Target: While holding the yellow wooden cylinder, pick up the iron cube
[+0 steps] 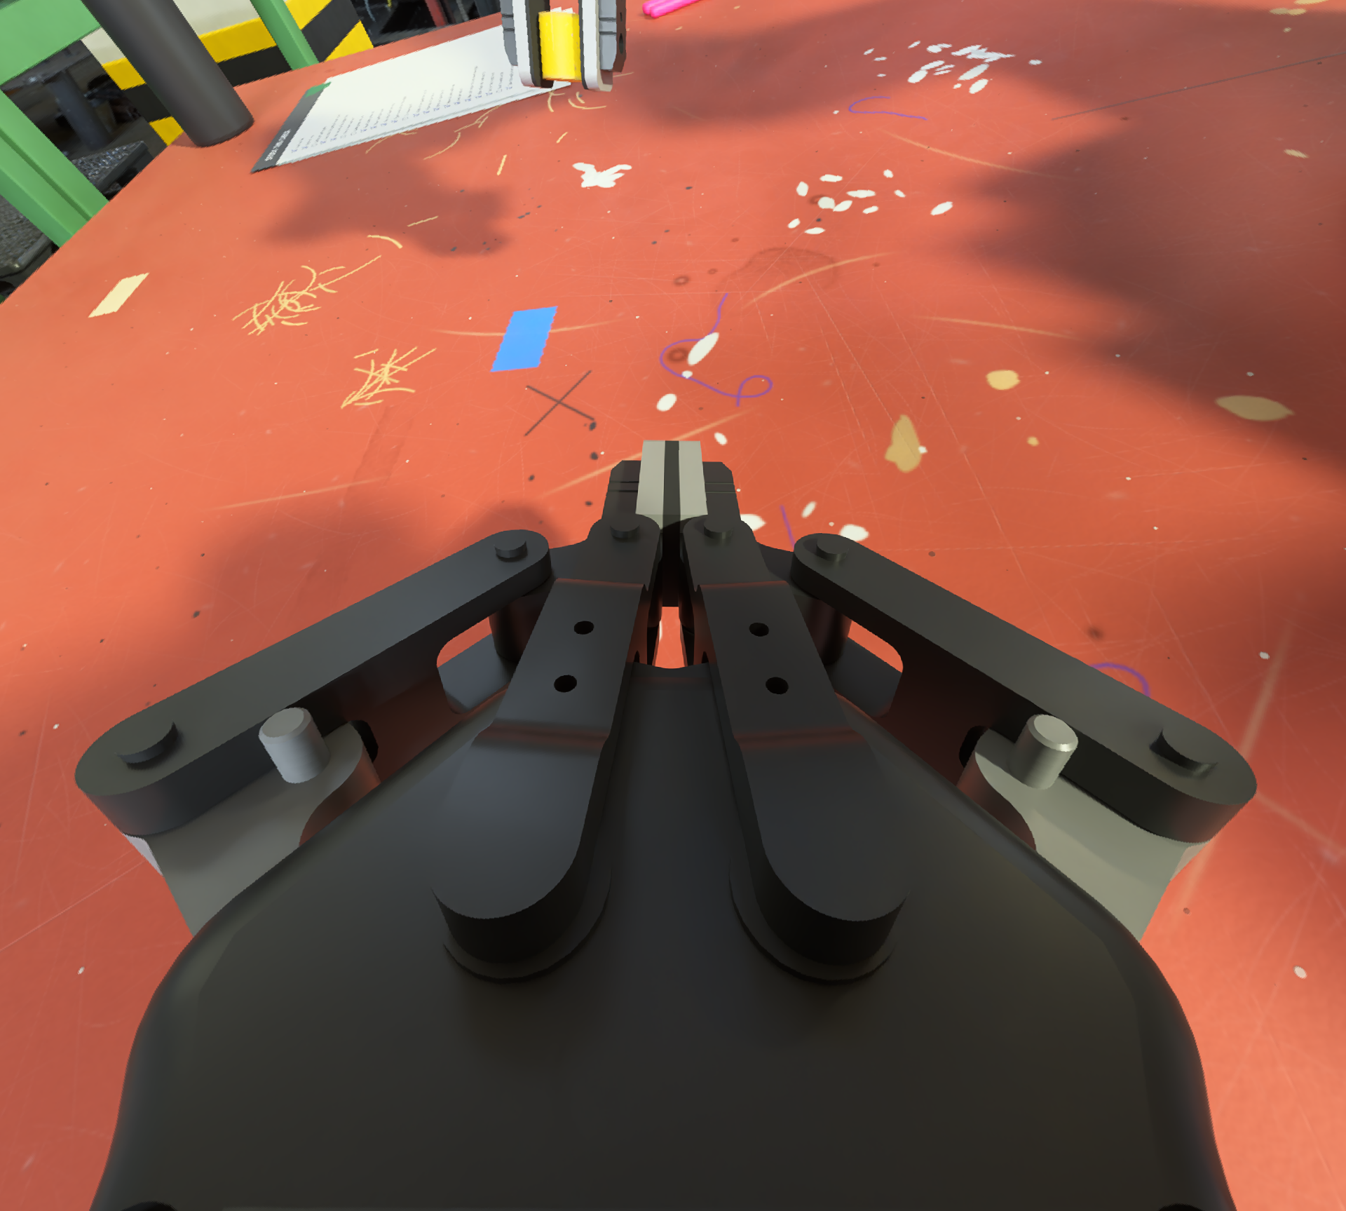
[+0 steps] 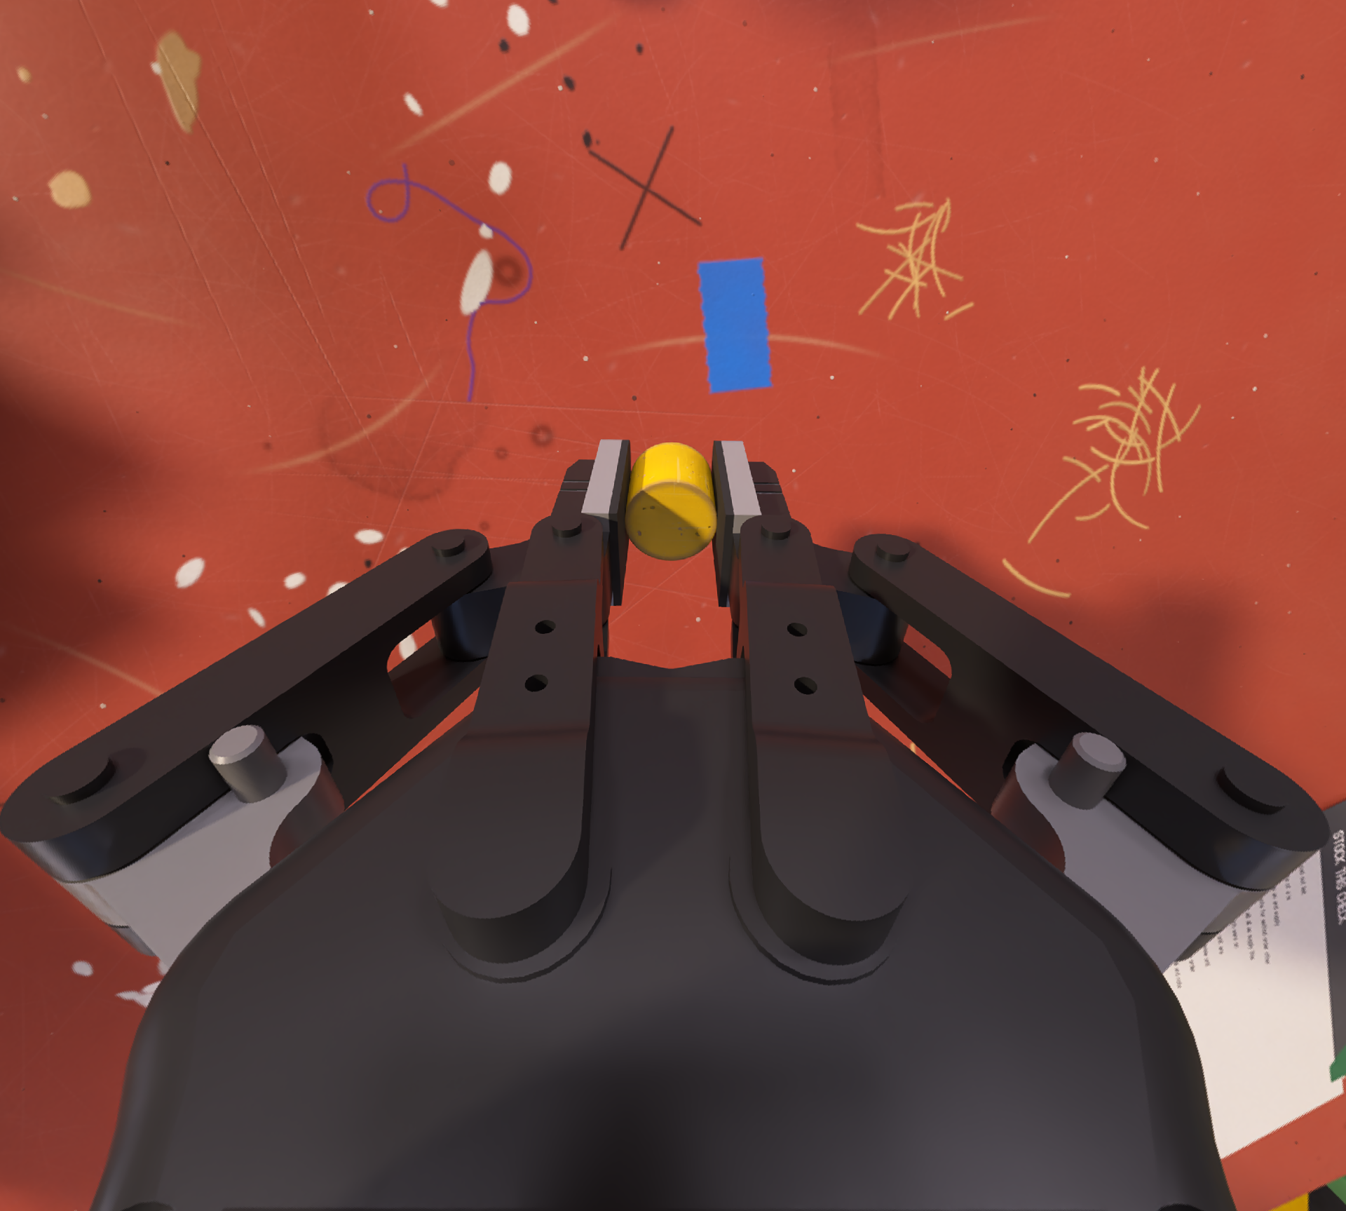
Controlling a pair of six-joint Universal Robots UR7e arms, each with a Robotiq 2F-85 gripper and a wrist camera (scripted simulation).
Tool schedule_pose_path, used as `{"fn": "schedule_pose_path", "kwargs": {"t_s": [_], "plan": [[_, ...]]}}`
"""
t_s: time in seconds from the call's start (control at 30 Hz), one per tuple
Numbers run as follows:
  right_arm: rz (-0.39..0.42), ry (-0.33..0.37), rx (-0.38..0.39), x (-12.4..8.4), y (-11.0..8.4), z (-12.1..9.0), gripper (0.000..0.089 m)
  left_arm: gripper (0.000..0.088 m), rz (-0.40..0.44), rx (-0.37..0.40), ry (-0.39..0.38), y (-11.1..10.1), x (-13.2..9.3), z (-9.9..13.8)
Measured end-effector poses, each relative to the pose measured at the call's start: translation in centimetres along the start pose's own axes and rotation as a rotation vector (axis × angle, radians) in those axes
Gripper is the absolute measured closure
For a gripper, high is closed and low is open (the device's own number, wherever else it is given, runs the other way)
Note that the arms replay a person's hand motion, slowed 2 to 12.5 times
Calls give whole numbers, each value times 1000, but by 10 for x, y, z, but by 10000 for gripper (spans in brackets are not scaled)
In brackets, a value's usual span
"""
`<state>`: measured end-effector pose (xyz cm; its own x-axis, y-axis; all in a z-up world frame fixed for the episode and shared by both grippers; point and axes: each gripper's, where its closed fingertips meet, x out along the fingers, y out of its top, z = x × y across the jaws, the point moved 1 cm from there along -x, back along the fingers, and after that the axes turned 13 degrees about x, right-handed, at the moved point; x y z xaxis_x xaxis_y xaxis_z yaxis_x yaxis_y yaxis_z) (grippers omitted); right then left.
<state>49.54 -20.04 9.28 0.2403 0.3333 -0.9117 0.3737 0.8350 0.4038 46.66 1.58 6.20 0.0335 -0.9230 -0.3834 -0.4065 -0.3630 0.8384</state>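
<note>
Overhead, the right hand clamps the yellow cylinder, pointing tableward.

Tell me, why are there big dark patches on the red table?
Left wrist view: soft-edged shadows cross the table, darkest at upper right, and wide-angle distortion bends its edges. Right wrist view: the yellow cylinder between the right gripper pads is half lit, half shaded.

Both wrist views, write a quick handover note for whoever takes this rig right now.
Right gripper: shut on the yellow wooden cylinder, held clear above the red table.
Left gripper: shut and empty, well above the table.
Iron cube: not visible in either view.
Done: cylinder held.
Left: find the cube, open the left gripper, pick it up, keeping the cylinder gripped.
</note>
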Motion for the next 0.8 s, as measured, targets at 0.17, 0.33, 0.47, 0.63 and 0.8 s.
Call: {"fn": "schedule_pose_path", "kwargs": {"t_s": [0.17,0.33,0.47,0.63,0.8], "plan": [[4,9,-4,0,2,-3,695,882,-1,0,-2,0,0,0],[2,13,-9,0,3,-5,695,882,-1,0,-4,0,0,1],[4,16,-10,1,3,-6,695,882,-2,1,-4,0,1,1],[9,20,-11,2,4,-7,695,882,-2,2,-5,0,1,1],[6,23,-12,3,4,-8,695,882,-2,2,-5,0,1,1]]}}
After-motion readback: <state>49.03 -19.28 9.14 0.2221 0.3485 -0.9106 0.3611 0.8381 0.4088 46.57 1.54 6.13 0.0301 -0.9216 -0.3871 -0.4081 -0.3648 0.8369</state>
